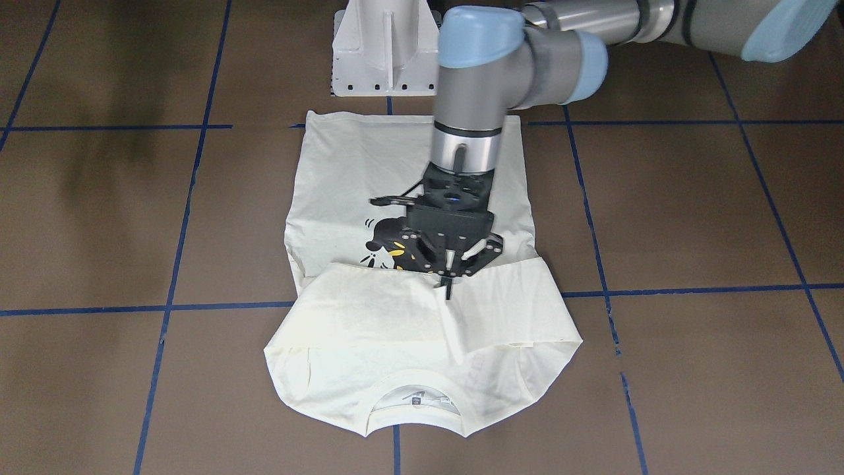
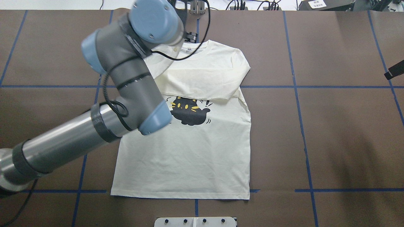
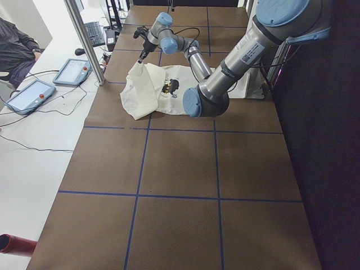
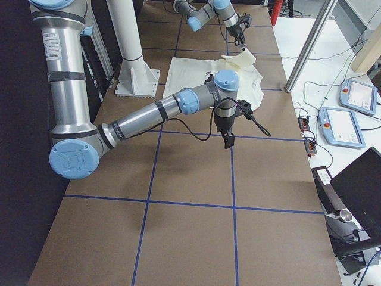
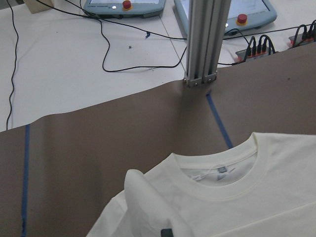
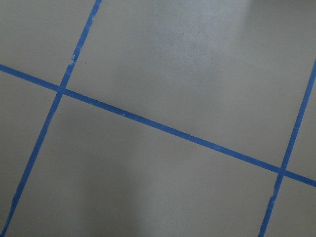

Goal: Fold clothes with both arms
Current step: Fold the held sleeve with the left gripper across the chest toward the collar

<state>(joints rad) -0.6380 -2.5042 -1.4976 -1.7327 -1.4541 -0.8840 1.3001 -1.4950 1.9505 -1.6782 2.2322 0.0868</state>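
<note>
Shirt (image 1: 369, 165) at middle of table (image 1: 659, 211), collar toward operators' edge. Left gripper (image 1: 448, 280) clenched on sleeve (image 1: 455, 330) ridge across chest. Right gripper (image 4: 228, 138) aside over table; empty, opening unreadable. Risk: thin pinch slips, sleeve drops crooked, fold spoiled.

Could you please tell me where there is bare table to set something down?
Bare table lies between the T-shirt and the right claw. The other side is bare, under the left arm. Crowded: the middle, where the left claw pinches the shirt.
</note>
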